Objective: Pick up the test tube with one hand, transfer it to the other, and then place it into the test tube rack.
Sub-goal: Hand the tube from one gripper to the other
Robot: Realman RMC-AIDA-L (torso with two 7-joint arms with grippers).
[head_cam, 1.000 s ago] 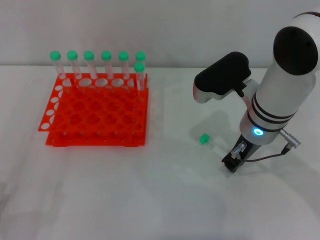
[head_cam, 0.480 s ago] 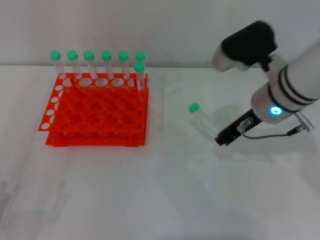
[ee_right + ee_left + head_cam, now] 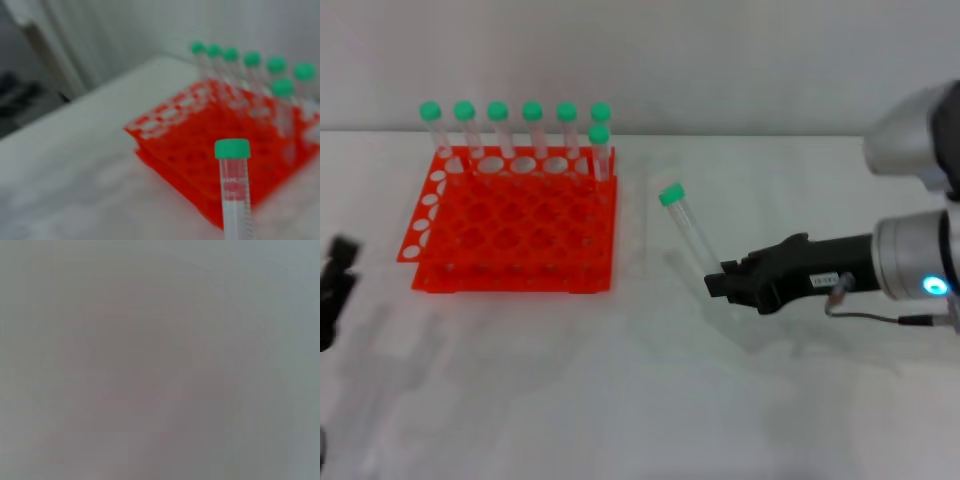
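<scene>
My right gripper (image 3: 720, 283), black on the cyan-ringed arm, is shut on the lower end of the test tube (image 3: 686, 228). It holds the tube above the table, tilted, with the green cap up and toward the rack. The tube also shows close up in the right wrist view (image 3: 235, 192), cap on top. The orange-red test tube rack (image 3: 510, 235) stands at the back left, and appears behind the tube in the right wrist view (image 3: 190, 145). My left gripper (image 3: 336, 275) shows blurred at the left edge, near the rack's front left corner. The left wrist view is plain grey.
Several green-capped tubes (image 3: 515, 135) stand in the rack's far row, and one (image 3: 599, 150) stands in the second row at its right end. The white table (image 3: 620, 400) runs between the rack and my right arm.
My right gripper has lifted the tube off the table and carried it left toward the rack, with the arm swung out level. My left gripper has come into view at the left edge.
</scene>
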